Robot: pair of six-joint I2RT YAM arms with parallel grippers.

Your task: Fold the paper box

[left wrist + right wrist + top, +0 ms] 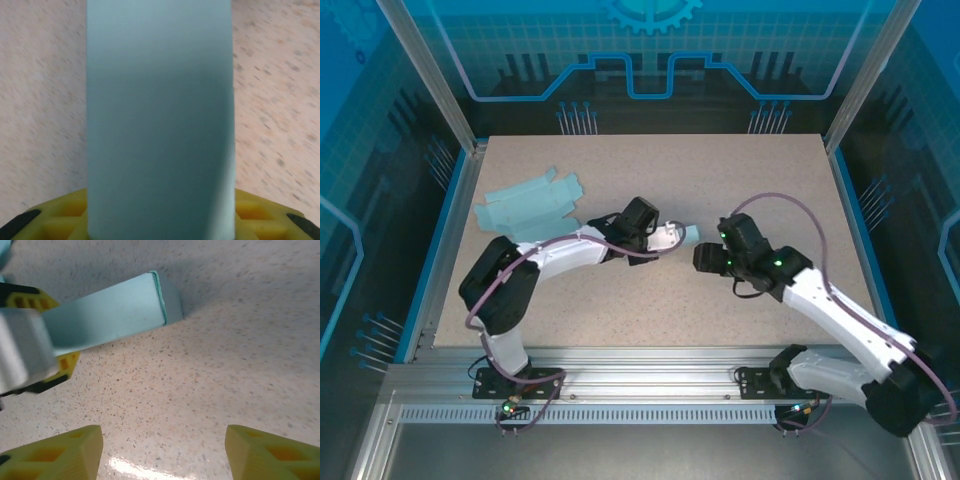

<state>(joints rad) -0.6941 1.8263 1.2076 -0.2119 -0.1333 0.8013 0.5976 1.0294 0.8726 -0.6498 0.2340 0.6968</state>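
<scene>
Slippage is threatening: left pincer (670,238) is pinching one end of the paper box (110,320) in the middle of the desk (670,310), far end touching the surface, while right pincer (162,440) is hovering beside it, wide open and empty; a shallow pinch could let creases spring apart.

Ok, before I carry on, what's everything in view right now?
Folded paper box: one, light blue, table centre, between the left jaws.
Flat box blank: light blue, count unclear, far left of table.
Table: one, speckled beige.
Left gripper: one, yellow fingers, jaws closed on that box.
Right gripper: one, yellow fingers, jaws open, just right of the box.
</scene>
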